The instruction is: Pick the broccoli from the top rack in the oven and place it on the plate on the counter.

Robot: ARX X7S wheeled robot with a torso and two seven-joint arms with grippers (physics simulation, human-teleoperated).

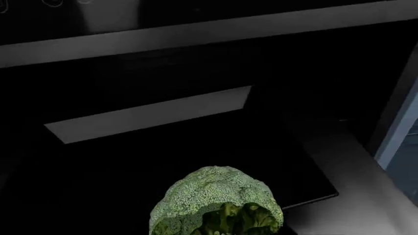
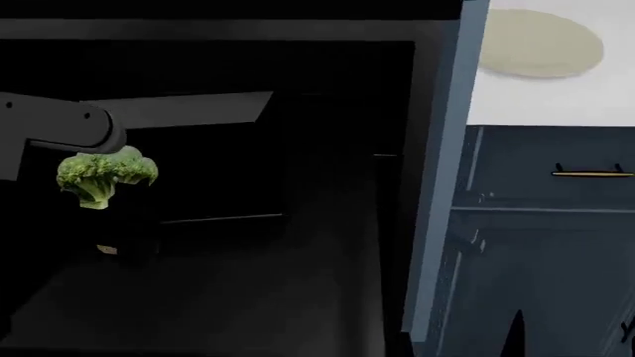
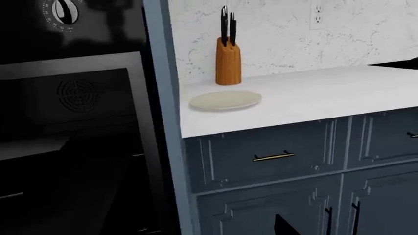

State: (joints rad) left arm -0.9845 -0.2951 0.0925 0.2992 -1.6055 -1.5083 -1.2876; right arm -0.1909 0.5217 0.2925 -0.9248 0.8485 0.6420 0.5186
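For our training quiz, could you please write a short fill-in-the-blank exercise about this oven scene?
1. The broccoli hangs at the end of the robot's ____ arm.
2. The plate lies on the white ____.
3. Behind the plate stands an orange-brown knife block holding ____ black-handled knives.
4. The plate currently holds ____.

Missing words: left; counter; two; nothing

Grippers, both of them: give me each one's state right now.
Left gripper: fingers not visible, but the broccoli hangs at the arm's end, off the top rack; apparently held.
Right gripper: fingertips just in view, with nothing seen between them.
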